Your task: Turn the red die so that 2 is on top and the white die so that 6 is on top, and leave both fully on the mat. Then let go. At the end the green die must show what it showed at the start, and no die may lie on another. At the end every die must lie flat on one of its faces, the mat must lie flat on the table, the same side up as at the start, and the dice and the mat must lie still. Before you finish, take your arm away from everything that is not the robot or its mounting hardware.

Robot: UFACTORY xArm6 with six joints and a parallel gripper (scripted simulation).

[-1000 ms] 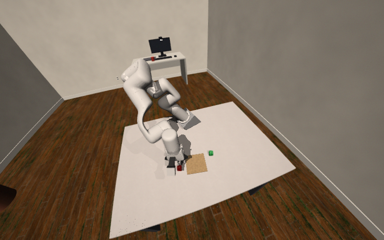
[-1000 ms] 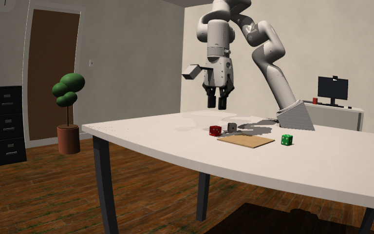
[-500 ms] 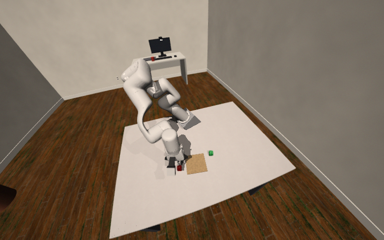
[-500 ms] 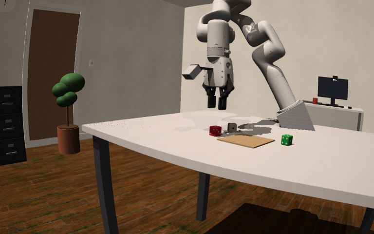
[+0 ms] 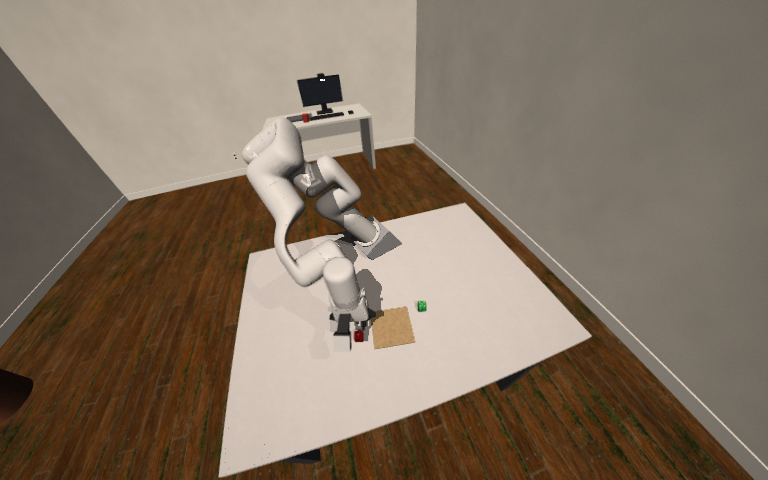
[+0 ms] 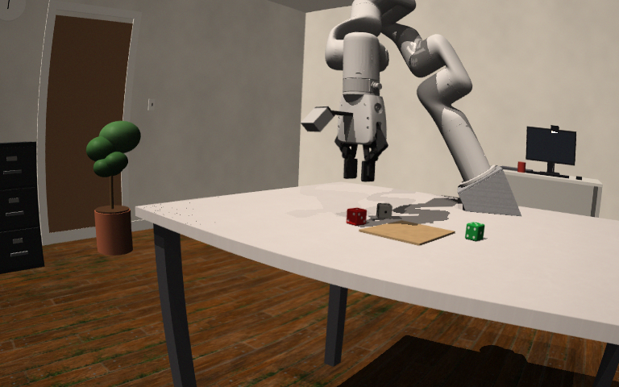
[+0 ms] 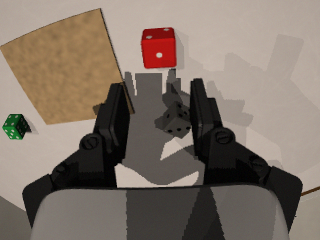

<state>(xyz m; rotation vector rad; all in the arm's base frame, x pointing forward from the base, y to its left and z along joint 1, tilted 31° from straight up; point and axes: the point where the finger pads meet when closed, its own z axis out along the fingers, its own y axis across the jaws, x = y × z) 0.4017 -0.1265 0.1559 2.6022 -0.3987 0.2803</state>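
Beige walls and a plank floor frame a pale table point(image 5: 481, 271) point(image 6: 255, 232) point(image 7: 240, 25), where a red die point(image 5: 359, 336) point(image 6: 356, 216) point(image 7: 159, 50) and a white die point(image 6: 384, 210) point(image 7: 177, 120), the latter in shadow, rest beside a tan mat point(image 5: 393, 328) point(image 6: 406, 232) point(image 7: 65, 65). Above them hangs the gripper point(image 5: 362, 324) point(image 6: 359, 177) point(image 7: 158, 97), fingers parted about halfway with nothing between them. A green die point(image 5: 421, 306) point(image 6: 475, 230) point(image 7: 16, 126) sits off the mat's other side, best left alone.

Both dice to be turned appear light and rigid, unlikely to be harmed by a firm squeeze, though their smooth faces may slip if pinched near an edge. The sound hold is square across two opposite upright faces, at mid-height, so the cube does not twist while being turned. The close spacing of the red and white dice calls for care: a finger lowered carelessly could nudge the neighbor. The mat looks thin and light, likely to shift if pads scrape it during a release.

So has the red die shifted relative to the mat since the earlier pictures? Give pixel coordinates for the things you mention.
No. The red die point(image 5: 358, 336) point(image 6: 356, 216) point(image 7: 159, 50) sits beside the mat point(image 5: 393, 328) point(image 6: 407, 232) point(image 7: 62, 67), at the same side and gap as before.
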